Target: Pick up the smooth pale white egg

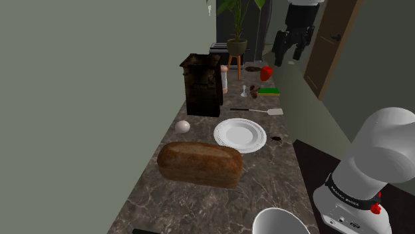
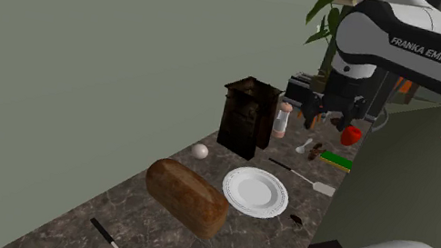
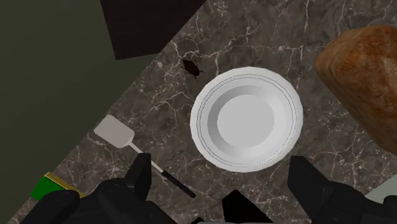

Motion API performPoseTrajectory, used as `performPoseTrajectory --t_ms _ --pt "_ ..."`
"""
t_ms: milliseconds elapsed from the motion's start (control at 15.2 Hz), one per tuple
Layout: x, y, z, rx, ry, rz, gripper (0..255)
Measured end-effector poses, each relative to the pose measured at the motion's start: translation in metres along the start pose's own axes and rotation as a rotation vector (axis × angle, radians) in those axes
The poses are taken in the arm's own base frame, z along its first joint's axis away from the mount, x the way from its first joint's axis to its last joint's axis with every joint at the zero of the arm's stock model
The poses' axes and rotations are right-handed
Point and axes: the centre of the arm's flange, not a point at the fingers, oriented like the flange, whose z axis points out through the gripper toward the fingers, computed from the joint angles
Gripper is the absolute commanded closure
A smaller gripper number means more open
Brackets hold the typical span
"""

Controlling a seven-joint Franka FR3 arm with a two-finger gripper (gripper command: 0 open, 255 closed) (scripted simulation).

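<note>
I'm watching the hand (image 3: 219,181) hanging wide open and empty over the white plate (image 3: 247,119). The egg (image 1: 182,125) is sitting on the counter (image 1: 269,176), between the loaf (image 1: 199,164) and the dark box (image 1: 203,83).

Countertop (image 1: 266,179) dark veined stone with a faint sheen, plate (image 1: 240,135) at frame centre white, smooth, glossy as glazed ceramic, loaf (image 1: 199,164) lower centre rough, matt brown crust, egg (image 1: 182,125) smooth, pale, matt, tall box (image 1: 203,86) dark, worn wood look, gripper (image 3: 221,164) matt black.
</note>
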Motion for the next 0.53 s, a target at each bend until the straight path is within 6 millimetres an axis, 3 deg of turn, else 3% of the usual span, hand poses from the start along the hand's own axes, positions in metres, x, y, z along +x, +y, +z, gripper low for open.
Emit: performPoseTrajectory --t_ms 264,528 --pt "0.018 -0.010 0.016 0.003 -0.004 -0.019 0" --pt "0.049 -0.039 0.049 0.010 -0.011 -0.054 0"
